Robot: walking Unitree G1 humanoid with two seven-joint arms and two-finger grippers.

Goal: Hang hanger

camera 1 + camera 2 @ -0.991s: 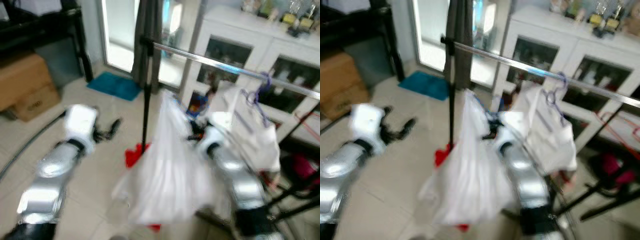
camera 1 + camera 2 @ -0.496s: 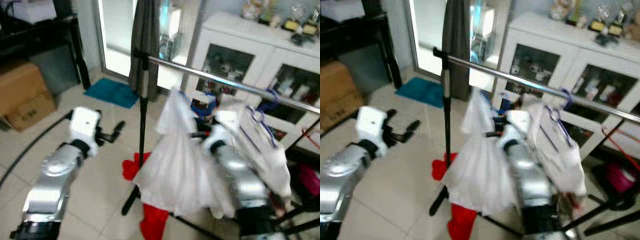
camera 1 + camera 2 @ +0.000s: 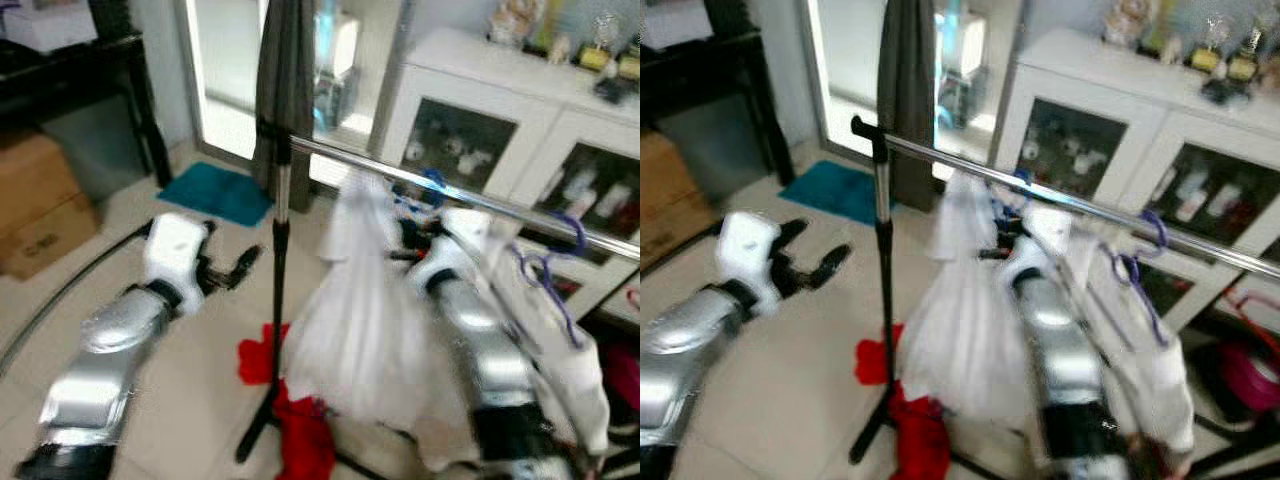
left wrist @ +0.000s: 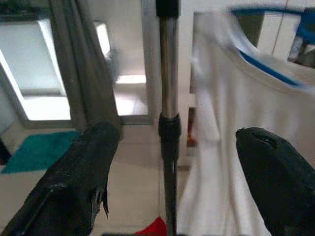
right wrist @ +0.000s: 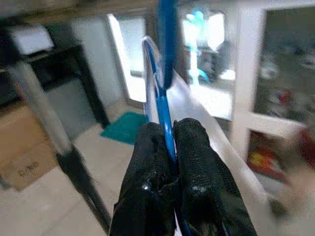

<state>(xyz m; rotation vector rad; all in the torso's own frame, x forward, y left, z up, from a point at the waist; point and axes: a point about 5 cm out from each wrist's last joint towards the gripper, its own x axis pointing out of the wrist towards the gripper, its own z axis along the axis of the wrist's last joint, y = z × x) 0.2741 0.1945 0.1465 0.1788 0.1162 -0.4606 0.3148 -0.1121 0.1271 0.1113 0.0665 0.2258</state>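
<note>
The right gripper [image 3: 408, 238] is raised to the shiny metal clothes rail [image 3: 470, 200], holding a blue plastic hanger [image 3: 425, 185] with a white garment [image 3: 360, 320] (blurred) draped below, beside the rail's black upright pole [image 3: 277, 300].

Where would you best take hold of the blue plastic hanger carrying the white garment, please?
Probably at its thin neck just under the hook, as the right gripper does: that bare blue plastic hanger rod fits between the fingers, approached from the room side so the white garment hangs free below.
</note>
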